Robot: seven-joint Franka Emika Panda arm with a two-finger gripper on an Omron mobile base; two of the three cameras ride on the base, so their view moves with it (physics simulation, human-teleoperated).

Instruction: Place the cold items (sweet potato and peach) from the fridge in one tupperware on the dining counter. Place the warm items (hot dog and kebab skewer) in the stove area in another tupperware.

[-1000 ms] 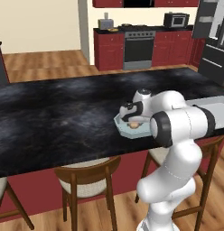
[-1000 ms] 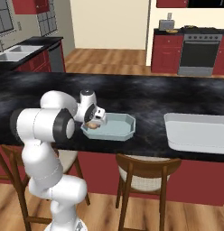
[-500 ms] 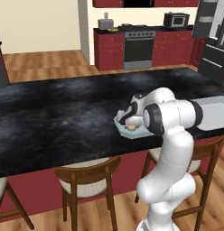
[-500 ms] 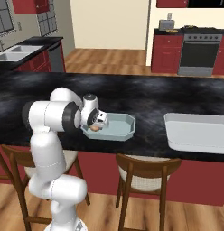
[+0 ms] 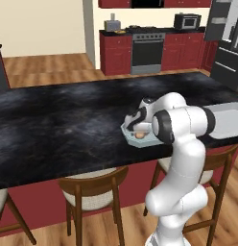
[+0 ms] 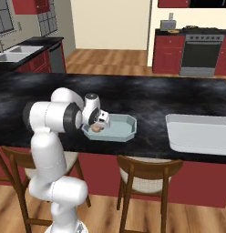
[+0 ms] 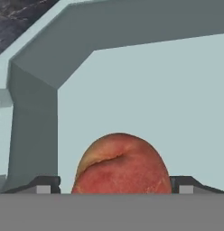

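A pale blue tupperware [image 6: 123,128] stands on the black dining counter [image 5: 68,120], near its front edge. The peach [image 7: 120,162] lies on its floor at one end, also seen as a small orange spot [image 5: 140,136] [image 6: 96,129]. My gripper [image 7: 114,187] points down into that end of the tupperware [image 7: 132,27], open, its tips standing either side of the peach, with a small gap on the left side. From the base views the hand [image 5: 138,129] [image 6: 98,121] hovers low over the container's rim [image 5: 150,142]. The sweet potato, hot dog and kebab skewer are out of view.
A larger white container [image 6: 197,134] [image 5: 229,120] sits on the counter to the right. Wooden stools [image 6: 146,175] [image 5: 92,185] stand below the counter's front edge. Stove [image 5: 147,48], fridge [image 5: 229,43] and sink [image 6: 12,55] line the far walls.
The jaws have spread wider around the peach. My elbow has swung up and toward the counter while the hand stayed over the tupperware's end.
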